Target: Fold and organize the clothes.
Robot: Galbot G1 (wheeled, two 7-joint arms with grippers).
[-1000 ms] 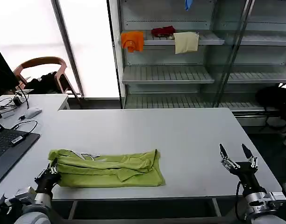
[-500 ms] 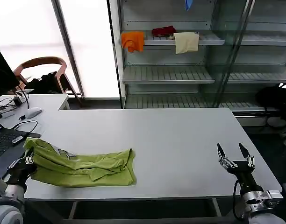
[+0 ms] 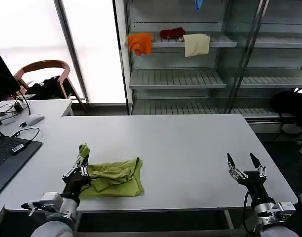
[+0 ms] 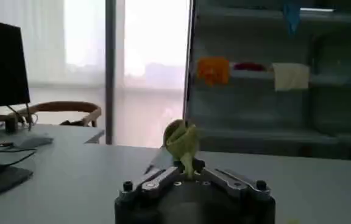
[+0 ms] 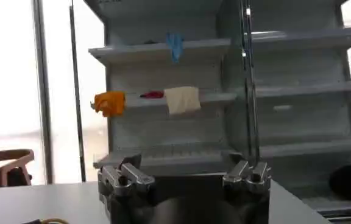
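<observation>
Lime yellow-green thin T-shirt [image 3: 114, 177], crumpled, lower left on white table [image 3: 190, 148].
Left gripper [image 3: 81, 167] pinching raised hem; right gripper [image 3: 244, 167] spread wide, empty, lower right.

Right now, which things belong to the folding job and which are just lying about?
Job: green T-shirt, pinched at one end by the left claw; open right claw waiting over the table.
Lying about: orange cloth, dark red cloth, cream cloth, mouse, laptop.
</observation>
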